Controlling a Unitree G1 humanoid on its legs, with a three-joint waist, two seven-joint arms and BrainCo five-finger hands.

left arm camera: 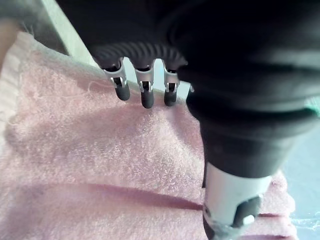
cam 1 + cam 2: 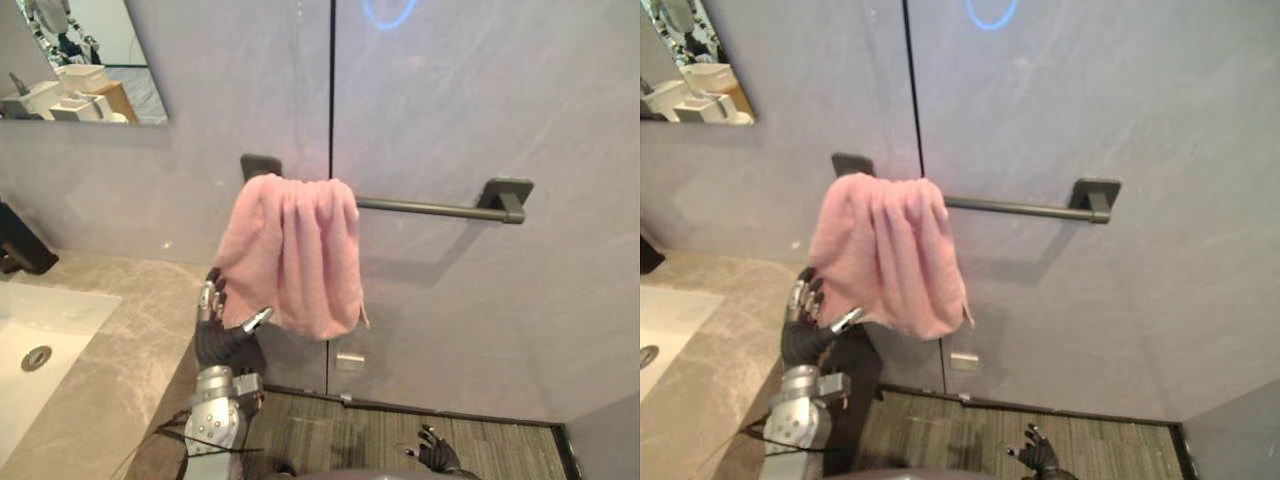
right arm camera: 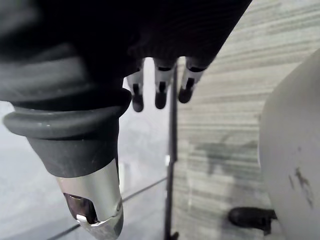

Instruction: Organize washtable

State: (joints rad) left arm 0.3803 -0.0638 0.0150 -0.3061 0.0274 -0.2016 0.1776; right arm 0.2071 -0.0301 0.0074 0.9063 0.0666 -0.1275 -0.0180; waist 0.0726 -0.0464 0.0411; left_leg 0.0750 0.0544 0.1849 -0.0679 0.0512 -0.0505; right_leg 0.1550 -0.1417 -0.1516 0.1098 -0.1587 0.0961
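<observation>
**A:** Where does the pink terry towel (image 2: 295, 250) sit?

**B:** It is bunched over the left end of the dark metal towel bar (image 2: 430, 208) on the grey wall and hangs down in folds. The bar runs on to its bracket at the right. The head views take in all of that, along with the grey stone counter (image 2: 130, 340) and the white sink basin (image 2: 50, 310) off to the left.

**A:** What does the left wrist view add?

**B:** The towel's looped pile from very close, with the dark fingertips (image 1: 145, 97) right up against it. I cannot tell whether they touch.

**A:** And the hand's pose?

**B:** The left hand (image 2: 218, 340) is raised at the towel's lower left corner. Its fingers point up and lie straight, and the thumb angles out toward the hem. It is relaxed, with nothing clasped.

**A:** The other one?

**B:** The right hand (image 2: 435, 450) hangs low over the striped grey floor (image 2: 330, 430), well apart from the towel. Its own wrist view shows the fingers (image 3: 160, 92) straight and loose above the floorboards, holding nothing.
</observation>
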